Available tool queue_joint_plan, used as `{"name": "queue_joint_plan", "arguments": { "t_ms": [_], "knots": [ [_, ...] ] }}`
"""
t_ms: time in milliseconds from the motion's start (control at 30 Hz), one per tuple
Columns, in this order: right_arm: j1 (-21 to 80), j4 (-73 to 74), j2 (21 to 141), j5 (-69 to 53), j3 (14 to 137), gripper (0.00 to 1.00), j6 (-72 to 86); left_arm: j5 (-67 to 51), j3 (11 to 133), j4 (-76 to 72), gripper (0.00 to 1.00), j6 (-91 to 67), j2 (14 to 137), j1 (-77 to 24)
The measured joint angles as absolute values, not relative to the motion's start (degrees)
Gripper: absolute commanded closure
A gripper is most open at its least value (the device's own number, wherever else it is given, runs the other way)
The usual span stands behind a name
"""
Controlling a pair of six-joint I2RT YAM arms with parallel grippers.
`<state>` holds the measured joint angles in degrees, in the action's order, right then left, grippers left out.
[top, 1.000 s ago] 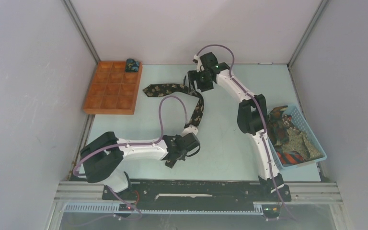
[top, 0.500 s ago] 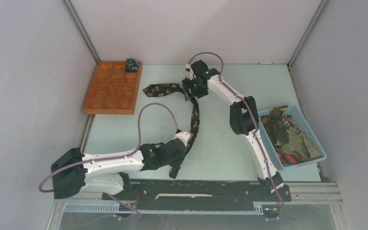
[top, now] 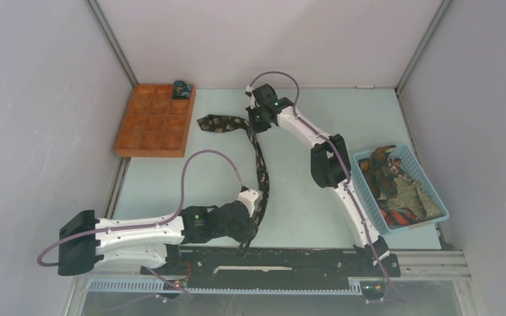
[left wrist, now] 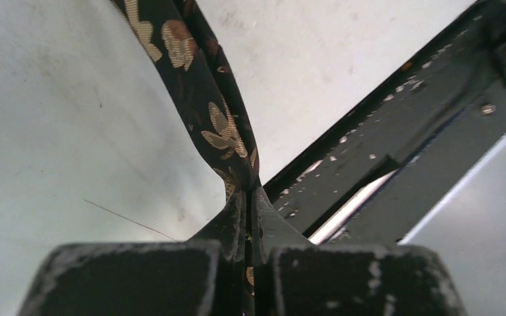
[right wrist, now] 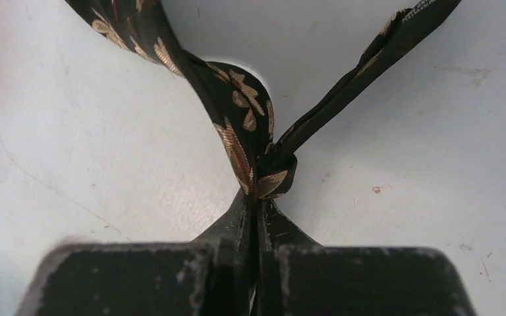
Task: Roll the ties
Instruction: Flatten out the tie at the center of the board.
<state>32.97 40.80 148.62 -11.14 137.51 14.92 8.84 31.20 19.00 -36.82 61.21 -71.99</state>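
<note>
My left gripper (left wrist: 247, 220) is low at the near edge of the table (top: 171, 178), at about 6 o'clock. Its two jaws are pressed tight together. The black tie (top: 261, 164) with tan leaves is pinched between them. A short thin bit of the tie pokes out past my jaws toward 6 o'clock. It ends close to the dark rail (top: 290, 260).

From there the tie runs long and thin up the middle of the table. Its long line goes from 6 o'clock to 12 o'clock, with a soft curve in it. I cannot tell if this part lies on the table or hangs a little above it.

Off at 3 o'clock sits the blue basket (top: 433, 192). Other ties (top: 395, 187) are piled loose inside it.

Farther back, near 12 o'clock, is my right gripper (right wrist: 258, 214). Its jaws are squeezed fully closed too. They grip the same tie at a sharp bend, and the cloth is bunched into a small fold there. From this bend the tie turns and goes off toward 9 o'clock. The wide end lies on the table with its pointed tip facing 9 o'clock. That tip is near the orange tray (top: 146, 153), but there is a gap between them.

The tray is at about 10 o'clock and has many little square boxes. One small rolled tie (top: 182, 89) sits in the far right corner box.
</note>
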Motion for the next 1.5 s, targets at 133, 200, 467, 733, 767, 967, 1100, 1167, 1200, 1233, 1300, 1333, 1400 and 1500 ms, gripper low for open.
{"name": "queue_joint_plan", "arguments": {
  "t_ms": [133, 200, 467, 733, 767, 967, 1100, 1167, 1200, 1233, 1300, 1333, 1400, 1500],
  "knots": [
    [31.1, 39.7, 148.4, -13.8, 137.2, 1.0, 18.3, 8.8, 31.2, 19.1, 1.0, -38.0, 56.1, -72.0],
    [29.3, 38.8, 147.4, -15.4, 135.2, 1.0, 20.1, 8.8, 31.4, 19.5, 1.0, -38.2, 54.6, -72.0],
    [17.4, 41.9, 137.2, -18.9, 128.6, 1.0, 23.3, 9.4, 38.7, 19.8, 1.0, -37.5, 56.2, -71.7],
    [5.7, 52.5, 127.1, -12.4, 130.9, 1.0, 21.5, 4.7, 47.5, 12.0, 1.0, -36.6, 64.6, -67.5],
    [4.6, 54.8, 126.8, -10.0, 132.6, 1.0, 20.9, 3.6, 48.0, 10.7, 1.0, -36.6, 65.4, -66.9],
    [6.0, 63.3, 124.9, 5.9, 135.7, 1.0, 17.7, -5.5, 44.8, 1.4, 1.0, -39.0, 64.0, -64.0],
    [13.7, 64.7, 126.5, 12.7, 137.1, 1.0, 16.0, -11.4, 33.5, -4.2, 1.0, -44.3, 57.3, -59.3],
    [17.6, 64.6, 129.3, 13.3, 138.2, 1.0, 15.8, -14.0, 27.3, -6.0, 0.99, -47.7, 54.0, -56.6],
    [19.3, 64.6, 131.2, 13.2, 138.6, 0.99, 15.8, -14.8, 25.0, -6.3, 0.99, -49.0, 52.6, -55.7],
    [21.0, 64.6, 133.3, 12.9, 138.7, 0.94, 15.8, -15.9, 22.0, -7.0, 0.99, -50.7, 50.9, -54.5],
    [23.5, 64.7, 137.5, 11.9, 138.8, 0.71, 15.9, -17.8, 17.0, -7.6, 0.99, -53.7, 47.6, -52.6],
    [24.6, 64.7, 139.8, 11.4, 138.8, 0.58, 16.0, -18.4, 15.4, -7.6, 0.99, -54.7, 46.3, -52.1],
    [26.4, 65.4, 144.4, 10.1, 138.8, 0.42, 15.9, -19.6, 11.9, -7.6, 0.99, -57.0, 42.7, -50.8],
    [27.8, 66.2, 147.2, 7.6, 138.6, 0.33, 15.9, -20.9, 8.7, -7.7, 0.99, -60.0, 37.5, -49.1]
  ]
}}
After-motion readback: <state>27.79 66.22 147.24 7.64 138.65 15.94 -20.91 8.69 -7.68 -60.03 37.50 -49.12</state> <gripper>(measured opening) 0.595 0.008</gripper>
